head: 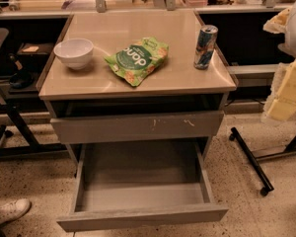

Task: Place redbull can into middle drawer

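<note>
On the bench (113,28), right edge, the redbull can (205,47) stands upright, ungrasped — the gripper (285,95) hangs off right, open. Next: grasp it, lower into the open middle drawer (143,216).

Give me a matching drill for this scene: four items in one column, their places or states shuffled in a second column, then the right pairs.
1. white bowl
2. green snack bag
3. redbull can
4. middle drawer

A. upright near the right edge of the countertop
B. pulled open below the scratched drawer front
C. on the left side of the countertop
D. lying flat in the middle of the countertop

Pairs: 1-C, 2-D, 3-A, 4-B.

The gripper is at the view's right edge, apart from the redbull can.
</note>
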Motion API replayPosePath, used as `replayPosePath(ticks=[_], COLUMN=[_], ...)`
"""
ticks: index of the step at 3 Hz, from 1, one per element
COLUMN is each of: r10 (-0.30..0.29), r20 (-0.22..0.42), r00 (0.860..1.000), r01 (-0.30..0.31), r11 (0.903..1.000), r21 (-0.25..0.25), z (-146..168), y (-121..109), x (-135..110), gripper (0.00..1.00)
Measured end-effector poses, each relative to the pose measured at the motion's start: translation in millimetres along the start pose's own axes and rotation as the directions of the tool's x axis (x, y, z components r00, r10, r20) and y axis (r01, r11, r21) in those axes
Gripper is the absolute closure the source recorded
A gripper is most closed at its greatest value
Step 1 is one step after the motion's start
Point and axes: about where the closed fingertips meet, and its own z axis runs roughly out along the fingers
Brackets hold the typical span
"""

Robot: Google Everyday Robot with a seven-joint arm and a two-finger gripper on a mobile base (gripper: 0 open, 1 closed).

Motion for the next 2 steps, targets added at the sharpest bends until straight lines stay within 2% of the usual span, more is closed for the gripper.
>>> replayPosePath(ticks=[1,2], r10=[0.0,0.058], r20=[0.0,0.005], r00=[1.0,0.998], r01=[0.0,-0.058], r11=[1.0,0.9982], r21=[0.0,0.015], z=[0.0,9.2], y=[0.0,-7.6], x=[0.0,0.8], gripper=[0.0,0.0])
